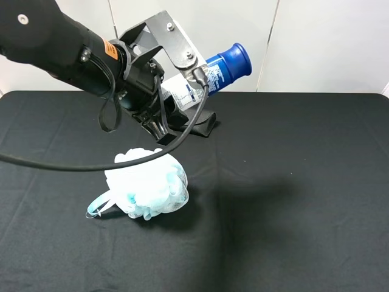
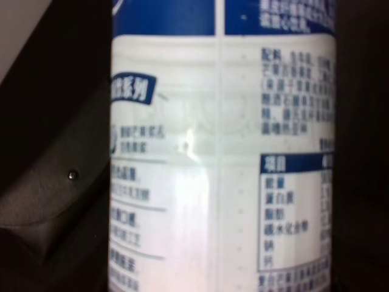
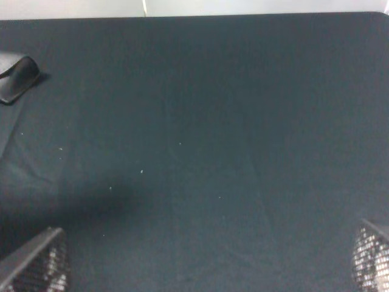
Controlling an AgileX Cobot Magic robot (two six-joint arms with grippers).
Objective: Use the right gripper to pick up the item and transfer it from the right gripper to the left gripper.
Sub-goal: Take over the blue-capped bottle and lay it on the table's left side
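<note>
While you look from the high camera, you see the left gripper (image 1: 173, 108) clamped on the drink bottle (image 1: 209, 73), and its jaws press on the white body. The bottle is held in the air, tilted, and its dark blue cap (image 1: 236, 59) sticks out past the jaws on the far side from the arm. Below the jaws, well apart from them, the light-blue bath sponge (image 1: 149, 185) lies on the black table (image 1: 304, 213). Just behind the jaws the black glasses case (image 1: 205, 126) rests on the table.

From the left wrist camera, the bottle (image 2: 219, 170) fills the space between the jaws, and you can read its blue label and printed text.

From the right wrist camera, the right gripper (image 3: 205, 261) has its jaws wide apart. Only the two mesh-patterned fingertips (image 3: 36, 264) show, with bare table (image 3: 200, 152) between them. The glasses case (image 3: 18, 78) lies far ahead of these jaws, to one side.
</note>
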